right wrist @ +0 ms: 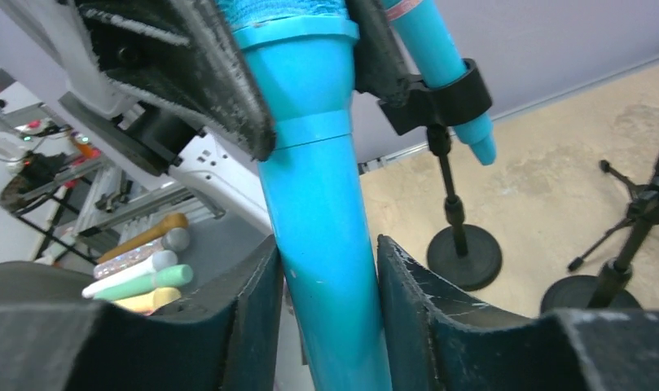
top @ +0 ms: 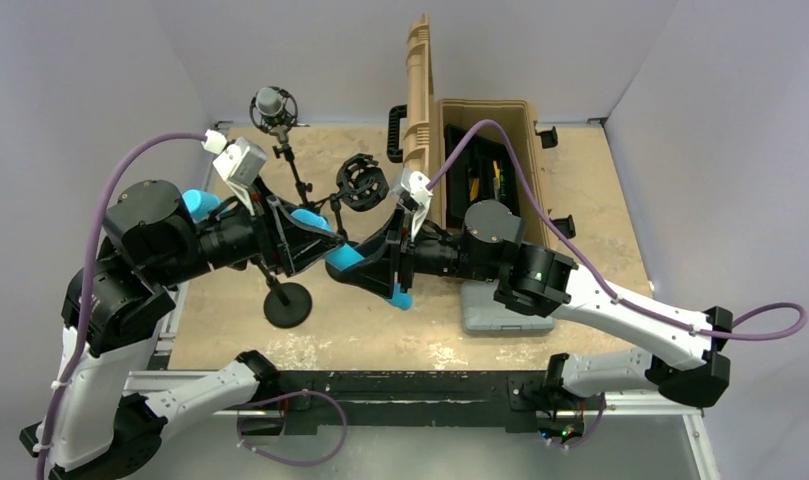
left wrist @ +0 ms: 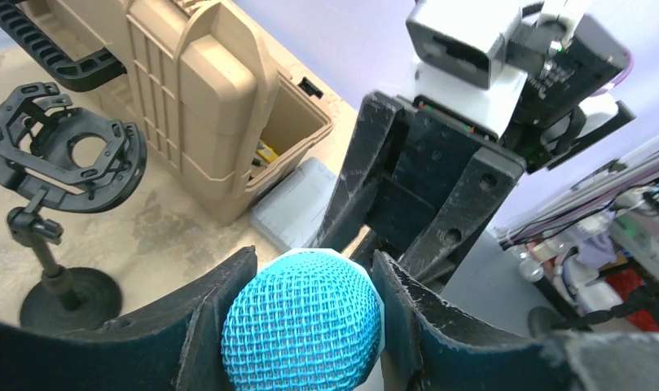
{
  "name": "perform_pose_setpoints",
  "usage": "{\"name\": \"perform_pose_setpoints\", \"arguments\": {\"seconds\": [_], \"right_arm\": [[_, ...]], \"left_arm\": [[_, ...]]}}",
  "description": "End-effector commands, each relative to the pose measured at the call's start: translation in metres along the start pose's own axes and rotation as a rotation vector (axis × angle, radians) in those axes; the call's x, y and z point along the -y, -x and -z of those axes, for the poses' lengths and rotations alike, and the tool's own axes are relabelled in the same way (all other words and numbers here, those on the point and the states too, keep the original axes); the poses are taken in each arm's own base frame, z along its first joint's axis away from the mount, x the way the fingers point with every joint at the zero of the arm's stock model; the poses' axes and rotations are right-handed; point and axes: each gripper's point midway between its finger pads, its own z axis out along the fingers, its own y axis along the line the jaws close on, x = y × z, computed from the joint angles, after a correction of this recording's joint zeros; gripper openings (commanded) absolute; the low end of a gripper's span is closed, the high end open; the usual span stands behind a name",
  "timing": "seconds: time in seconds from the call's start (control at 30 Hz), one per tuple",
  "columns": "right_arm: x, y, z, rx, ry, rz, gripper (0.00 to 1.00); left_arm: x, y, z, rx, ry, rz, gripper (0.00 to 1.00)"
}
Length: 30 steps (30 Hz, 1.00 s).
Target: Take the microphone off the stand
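Turquoise from mesh head to handle, the microphone (left wrist: 301, 326) hangs in the air above the counter (top: 580, 200), carried at both ends. The left pincer (left wrist: 314, 257) is clamped on the mesh head, with a dark pad pressed into each side of the ball. The right pincer (right wrist: 326, 244) is closed around the smooth handle lower down, its two pads lying against opposite sides of the tube. From above, the microphone runs on a slant between the two arms, near the middle of the counter.

A second microphone (right wrist: 436, 65) of the same colour sits tilted in a black clip (right wrist: 440, 98) on top of the stand (right wrist: 464, 257). The stand's round base rests on the counter just beside the left arm.

A black shock mount (left wrist: 61, 155) stands empty on its own short post, near the tan case (top: 485, 150). The case lies with its lid raised. At the far left corner, a grey microphone (top: 272, 103) sits in another cradle on a thin tripod.
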Motion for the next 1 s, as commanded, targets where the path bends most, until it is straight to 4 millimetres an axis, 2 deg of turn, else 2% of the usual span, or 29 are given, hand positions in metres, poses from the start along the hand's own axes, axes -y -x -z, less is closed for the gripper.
{"name": "perform_pose_setpoints", "arguments": {"seconds": [0.0, 0.03, 0.1, 0.13, 0.17, 0.2, 0.27, 0.4, 0.47, 0.63, 0.73, 0.8, 0.93, 0.97], "right_arm": [[0.001, 0.019, 0.005, 0.075, -0.021, 0.021, 0.25], [0.001, 0.021, 0.006, 0.080, -0.024, 0.022, 0.16], [0.003, 0.022, 0.008, 0.089, -0.040, 0.018, 0.00], [0.004, 0.024, 0.009, 0.096, -0.048, 0.015, 0.00], [0.005, 0.025, 0.010, 0.105, -0.056, 0.013, 0.00], [0.006, 0.026, 0.012, 0.113, -0.062, 0.010, 0.00], [0.007, 0.030, 0.017, 0.134, -0.078, 0.012, 0.00], [0.016, 0.040, 0.031, 0.185, -0.148, 0.021, 0.00], [0.023, 0.048, 0.043, 0.218, -0.204, 0.029, 0.00], [0.055, 0.072, 0.089, 0.328, -0.448, 0.048, 0.00], [0.077, 0.093, 0.137, 0.420, -0.658, 0.039, 0.00], [0.094, 0.106, 0.177, 0.493, -0.838, 0.018, 0.00], [0.125, 0.117, 0.257, 0.583, -1.264, 0.043, 0.00], [0.129, 0.118, 0.272, 0.582, -1.363, 0.064, 0.00]], "left_arm": [[0.006, 0.014, 0.000, 0.062, -0.022, 0.007, 0.00], [0.003, 0.015, 0.002, 0.074, -0.003, 0.008, 0.04], [-0.003, 0.017, 0.007, 0.101, 0.043, 0.012, 0.39], [-0.006, 0.018, 0.010, 0.117, 0.061, 0.014, 0.59], [-0.008, 0.018, 0.013, 0.128, 0.077, 0.015, 0.75], [-0.010, 0.019, 0.016, 0.142, 0.089, 0.015, 0.86], [-0.017, 0.020, 0.025, 0.171, 0.139, 0.020, 0.97], [-0.040, 0.024, 0.053, 0.257, 0.295, 0.032, 1.00], [-0.045, 0.023, 0.062, 0.288, 0.326, 0.028, 1.00], [-0.043, 0.018, 0.066, 0.290, 0.311, 0.024, 1.00], [-0.041, 0.015, 0.065, 0.278, 0.299, 0.019, 1.00], [-0.042, 0.015, 0.065, 0.276, 0.300, 0.019, 1.00], [-0.040, 0.011, 0.061, 0.251, 0.283, 0.001, 1.00], [-0.040, 0.010, 0.060, 0.245, 0.282, -0.003, 1.00]]}}
